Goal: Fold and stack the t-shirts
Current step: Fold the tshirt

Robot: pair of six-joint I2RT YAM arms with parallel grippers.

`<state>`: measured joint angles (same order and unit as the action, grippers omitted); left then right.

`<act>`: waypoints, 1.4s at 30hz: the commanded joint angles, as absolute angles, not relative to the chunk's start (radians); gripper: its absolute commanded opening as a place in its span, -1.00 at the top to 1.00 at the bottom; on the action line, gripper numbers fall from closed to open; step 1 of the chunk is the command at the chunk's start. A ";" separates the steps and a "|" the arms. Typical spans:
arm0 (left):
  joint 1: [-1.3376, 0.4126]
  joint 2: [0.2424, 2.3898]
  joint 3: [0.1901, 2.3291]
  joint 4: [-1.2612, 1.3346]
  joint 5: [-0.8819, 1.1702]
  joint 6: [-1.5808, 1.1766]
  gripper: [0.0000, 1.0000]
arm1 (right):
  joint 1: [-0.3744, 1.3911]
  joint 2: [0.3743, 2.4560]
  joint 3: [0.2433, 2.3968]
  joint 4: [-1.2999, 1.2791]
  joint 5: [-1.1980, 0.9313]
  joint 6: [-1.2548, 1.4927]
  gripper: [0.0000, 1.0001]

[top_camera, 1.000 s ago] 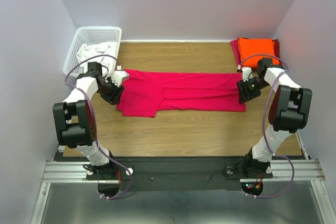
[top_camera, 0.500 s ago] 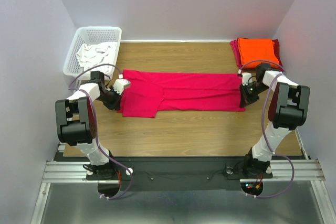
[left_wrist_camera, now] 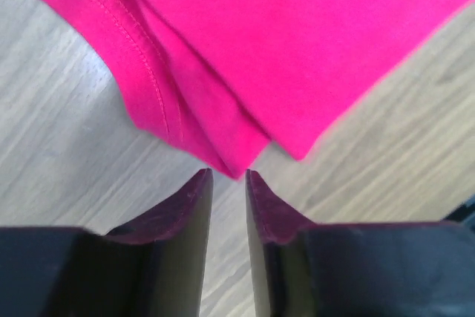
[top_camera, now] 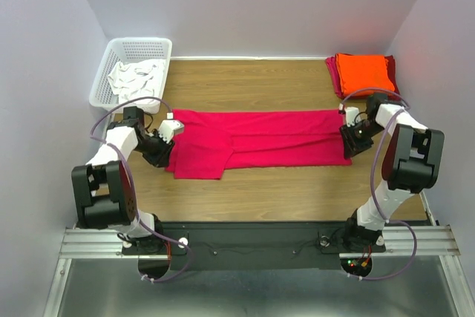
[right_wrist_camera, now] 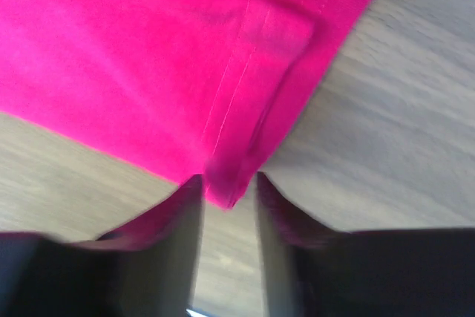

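Item: pinkish-red t-shirt (top_camera: 260,135), lying folded into a long band across the middle of the table (top_camera: 245,183). I am poising my left gripper (left_wrist_camera: 228,176) at its lower-left corner and my right gripper (right_wrist_camera: 228,180) at its lower-right corner, both narrowly parted with cloth at the tips, seemingly unclamped, just after pulling the shirt toward the front. Orange t-shirt (top_camera: 364,72) is sitting stacked at upper right

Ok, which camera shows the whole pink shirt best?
The top camera: the pink shirt lies stretched out full length on the table. The left wrist view shows only one corner by the left hand; the right wrist view only the opposite corner.
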<state>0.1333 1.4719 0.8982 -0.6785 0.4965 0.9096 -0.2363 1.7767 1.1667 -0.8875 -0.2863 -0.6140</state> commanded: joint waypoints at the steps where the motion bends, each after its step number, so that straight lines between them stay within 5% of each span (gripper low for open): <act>1: 0.141 1.329 0.959 -0.808 0.564 0.989 0.08 | -0.249 1.643 1.296 -1.006 -0.401 -0.618 0.12; 10: 0.118 1.321 0.895 -0.896 0.574 1.055 -0.03 | -0.027 1.539 1.231 -0.887 -0.825 -0.266 0.10; 18: 0.037 1.390 0.828 -0.810 0.517 0.999 -0.10 | 0.383 1.532 1.039 -0.324 -0.743 0.176 0.06; 20: 0.011 1.423 0.821 -0.773 0.505 0.970 -0.12 | 0.487 1.564 1.020 -0.214 -0.689 0.233 -0.08; 22: 0.002 1.451 0.816 -0.743 0.491 0.957 -0.15 | 0.569 1.583 1.006 -0.157 -0.646 0.290 -0.45; 31: -0.048 1.557 0.828 -0.698 0.499 0.920 -0.04 | 0.741 1.819 1.063 0.043 -0.595 0.478 -0.18; 42: -0.048 1.554 0.802 -0.687 0.517 0.930 0.18 | 0.828 1.947 1.126 0.124 -0.526 0.624 -0.21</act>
<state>-0.0380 1.5314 0.8360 -0.6918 0.4877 0.9287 0.8124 1.9190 1.0882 0.0452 -0.5705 0.5510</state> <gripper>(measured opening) 0.417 0.602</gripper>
